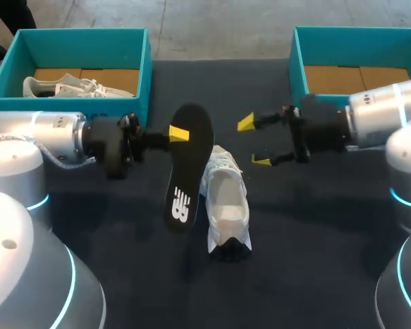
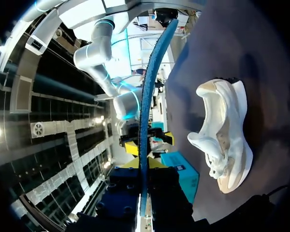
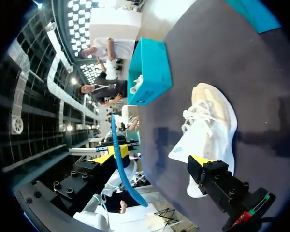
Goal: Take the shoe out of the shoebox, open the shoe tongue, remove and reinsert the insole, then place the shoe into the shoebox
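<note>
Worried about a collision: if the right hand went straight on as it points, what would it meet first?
The right hand would likely meet the insole held by the left hand first, though depth is unclear.

White shoe [image 1: 226,200] upright, sole down; black insole [image 1: 192,164] aloft, tilted, just beside it.

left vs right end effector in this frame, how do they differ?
1. The left end effector is shut on the black insole. The right end effector is open and holds nothing.
2. In the head view the left end effector shows only one yellow tip, the other hidden behind the insole. The right end effector shows both tips, spread apart.

Shared: both point inward, close to the white shoe.
</note>
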Action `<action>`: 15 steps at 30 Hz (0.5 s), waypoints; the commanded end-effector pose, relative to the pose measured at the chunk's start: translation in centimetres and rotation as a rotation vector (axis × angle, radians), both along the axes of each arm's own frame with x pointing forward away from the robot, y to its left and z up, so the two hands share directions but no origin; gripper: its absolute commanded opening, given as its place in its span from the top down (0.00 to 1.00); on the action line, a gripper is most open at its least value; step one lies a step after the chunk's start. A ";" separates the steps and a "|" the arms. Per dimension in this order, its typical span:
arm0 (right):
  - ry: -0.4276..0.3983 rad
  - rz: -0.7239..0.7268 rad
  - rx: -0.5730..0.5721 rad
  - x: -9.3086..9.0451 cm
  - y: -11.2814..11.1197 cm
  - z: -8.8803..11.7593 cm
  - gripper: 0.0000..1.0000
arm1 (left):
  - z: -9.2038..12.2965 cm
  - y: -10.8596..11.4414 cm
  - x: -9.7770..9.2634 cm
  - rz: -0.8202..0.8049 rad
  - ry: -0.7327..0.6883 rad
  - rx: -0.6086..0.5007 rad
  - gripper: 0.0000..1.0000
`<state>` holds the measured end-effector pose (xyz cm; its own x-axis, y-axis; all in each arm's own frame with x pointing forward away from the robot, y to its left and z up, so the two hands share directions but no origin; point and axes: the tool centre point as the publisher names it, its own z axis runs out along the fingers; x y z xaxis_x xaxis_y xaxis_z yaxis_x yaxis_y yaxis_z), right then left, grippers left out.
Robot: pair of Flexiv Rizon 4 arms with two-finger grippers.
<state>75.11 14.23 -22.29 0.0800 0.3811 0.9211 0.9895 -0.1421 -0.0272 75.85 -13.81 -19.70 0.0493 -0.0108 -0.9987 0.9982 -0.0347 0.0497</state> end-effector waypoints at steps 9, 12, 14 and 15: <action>-0.002 0.017 -0.129 -2.5 -6.5 1.6 0.00 | 0.6 1.5 -4.6 0.010 0.075 0.014 1.00; -0.008 0.026 -0.171 -3.0 -7.3 2.0 0.00 | 0.3 1.5 -5.5 0.006 0.104 0.024 1.00; -0.015 0.034 -0.194 -3.4 -7.7 2.4 0.00 | 0.0 1.5 -6.1 -0.004 0.130 0.025 1.00; -0.019 0.041 -0.208 -3.5 -8.0 2.7 0.00 | -0.2 1.4 -6.5 -0.008 0.137 0.034 1.00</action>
<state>72.62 8.17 -21.61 0.0404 0.5204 0.8530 0.9946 -0.1024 0.0153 70.47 -12.68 -19.91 -0.0850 0.0125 -0.9963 0.9949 -0.0540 -0.0856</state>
